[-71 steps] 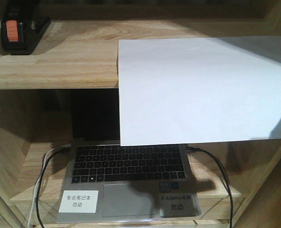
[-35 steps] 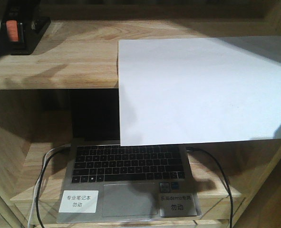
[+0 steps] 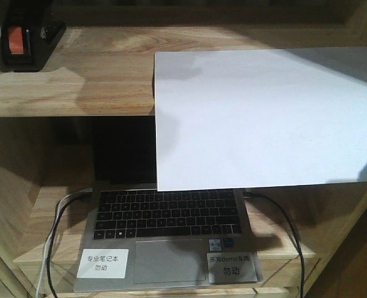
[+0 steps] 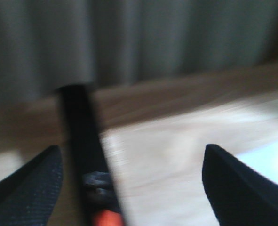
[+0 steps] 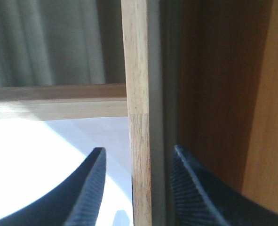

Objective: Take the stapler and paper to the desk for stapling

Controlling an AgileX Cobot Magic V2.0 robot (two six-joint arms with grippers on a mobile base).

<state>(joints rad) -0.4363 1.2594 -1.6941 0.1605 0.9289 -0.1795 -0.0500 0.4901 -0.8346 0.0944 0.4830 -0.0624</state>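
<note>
Stapler [image 3: 27,42] on the upper shelf [image 3: 77,87], well left of the paper [image 3: 264,118], at the shelf's left side, orange patch up; not held. Left wrist view blurred: left claw [image 4: 131,148] spread wide, the stapler [image 4: 89,165] a dark bar between its fingers [image 4: 28,188], closer to the left one, apart from both; pale wood beneath.

Paper lies flat on the same shelf, its near part overhanging the front edge; blank, white, its left edge straight and sharp. Laptop [image 3: 167,214] directly below the paper on the lower shelf, open, keyboard showing, screen mostly hidden behind the overhang; one label [image 3: 102,262] on its palm rest on each side of the trackpad.

Right wrist view: right claw [image 5: 139,149] spread, gripping nothing; a pale wooden upright [image 5: 139,94] stands between its fingers [image 5: 89,193]; paper [image 5: 35,155] left of that upright, bright white.
</note>
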